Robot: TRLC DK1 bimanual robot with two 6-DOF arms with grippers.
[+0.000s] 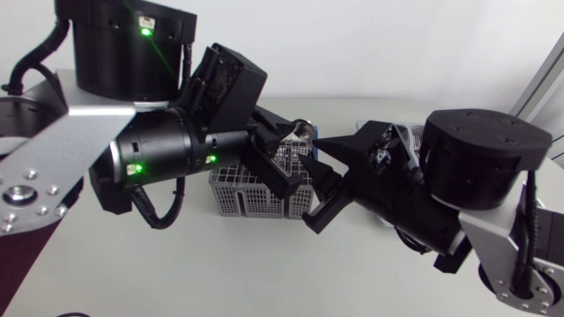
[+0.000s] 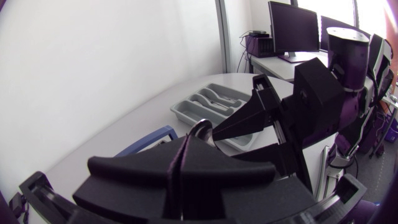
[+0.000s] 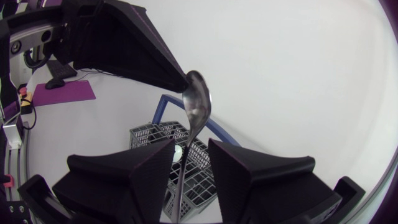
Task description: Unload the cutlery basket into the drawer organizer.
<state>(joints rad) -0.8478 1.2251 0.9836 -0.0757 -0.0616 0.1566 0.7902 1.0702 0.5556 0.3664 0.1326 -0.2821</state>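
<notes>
My left gripper [image 1: 295, 134] is shut on a metal spoon [image 3: 196, 106], pinching it at the bowl end and holding it up above the grey mesh cutlery basket [image 1: 251, 192]. The spoon's handle hangs down between the fingers of my right gripper [image 3: 188, 169], which stand open on either side of it with a gap showing. In the left wrist view the spoon bowl [image 2: 201, 130] peeks over the closed fingertips [image 2: 186, 155], and the right gripper [image 2: 258, 115] faces it from ahead. The grey drawer organizer [image 2: 210, 104] lies beyond, with cutlery in its slots.
A blue-edged frame [image 3: 214, 127] lies by the basket [image 3: 149, 134], on the side toward the organizer. Both arms crowd over the middle of the white table [image 1: 176, 273], hiding most of the basket's far side. No other cutlery shows in the basket.
</notes>
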